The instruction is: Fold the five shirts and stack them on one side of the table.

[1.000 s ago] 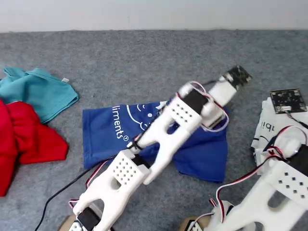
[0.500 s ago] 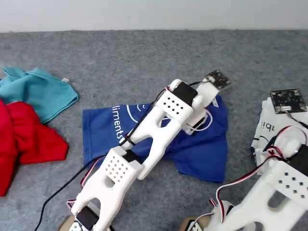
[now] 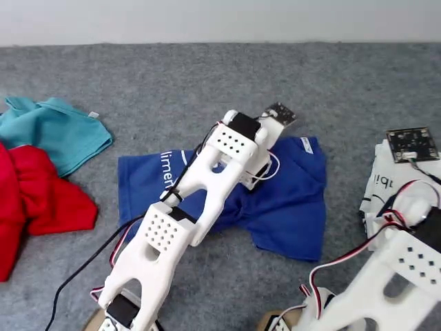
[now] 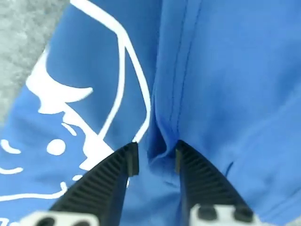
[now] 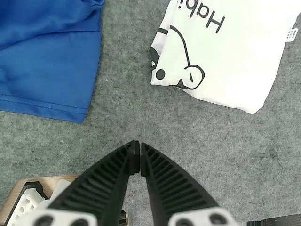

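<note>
The left gripper (image 4: 155, 157) has its jaws part open with a raised ridge of the blue shirt (image 4: 225, 70) between them, right beside a stitched seam. It isn't gripping that layer yet. Printed cloth lies flat to one side of the ridge, plain cloth to the other. In the high view the left arm (image 3: 200, 186) stretches across the shirt's middle. The shirt sits in the centre of the table (image 3: 207, 83), partly bunched.

The right gripper (image 5: 140, 159) is clamped shut on nothing, tips touching, above bare grey surface between the blue shirt's hem and the white shirt (image 5: 225, 61). That one lies folded near the table's right edge and is probably the start of the stack, so the right arm seems parked out of the way.

Open grey surface runs behind the blue shirt toward the far edge, and there is some in front of it too. A teal shirt (image 3: 55, 134) and a red shirt (image 3: 34, 200) lie crumpled at the left edge, touching each other and well apart from the blue one.
</note>
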Available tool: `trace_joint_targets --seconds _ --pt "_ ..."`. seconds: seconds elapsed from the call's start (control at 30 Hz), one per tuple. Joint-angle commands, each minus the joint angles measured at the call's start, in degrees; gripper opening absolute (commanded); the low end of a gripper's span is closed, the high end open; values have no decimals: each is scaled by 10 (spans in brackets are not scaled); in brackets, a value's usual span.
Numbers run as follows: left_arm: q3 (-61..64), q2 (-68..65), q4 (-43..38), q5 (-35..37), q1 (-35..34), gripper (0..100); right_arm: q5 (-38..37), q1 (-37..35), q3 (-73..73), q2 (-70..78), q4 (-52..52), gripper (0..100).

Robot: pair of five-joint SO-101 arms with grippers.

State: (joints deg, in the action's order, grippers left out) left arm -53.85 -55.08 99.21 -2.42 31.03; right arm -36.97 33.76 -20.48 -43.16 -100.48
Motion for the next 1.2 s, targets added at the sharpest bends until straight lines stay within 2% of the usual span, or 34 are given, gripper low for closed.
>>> trace_joint_targets --seconds 0.0,0.17,0.4,0.5,0.7,0.87,1.17 --pt "-50 52 13 18 -2 137 0 6 0 -8 -20 19" --pt "-40 138 13 21 1 137 0 6 0 -9 -21 19" --pt "104 226 12 20 2 137 0 6 0 -9 -21 18" --pt "166 222 1 19 1 137 0 6 0 -9 -21 19" --pt "247 158 -88 19 -2 137 0 5 -18 -8 -17 19" --pt "240 119 -105 18 -4 137 0 6 -30 -9 -21 17" --pt "123 171 -18 21 0 137 0 6 -30 -9 -20 18"
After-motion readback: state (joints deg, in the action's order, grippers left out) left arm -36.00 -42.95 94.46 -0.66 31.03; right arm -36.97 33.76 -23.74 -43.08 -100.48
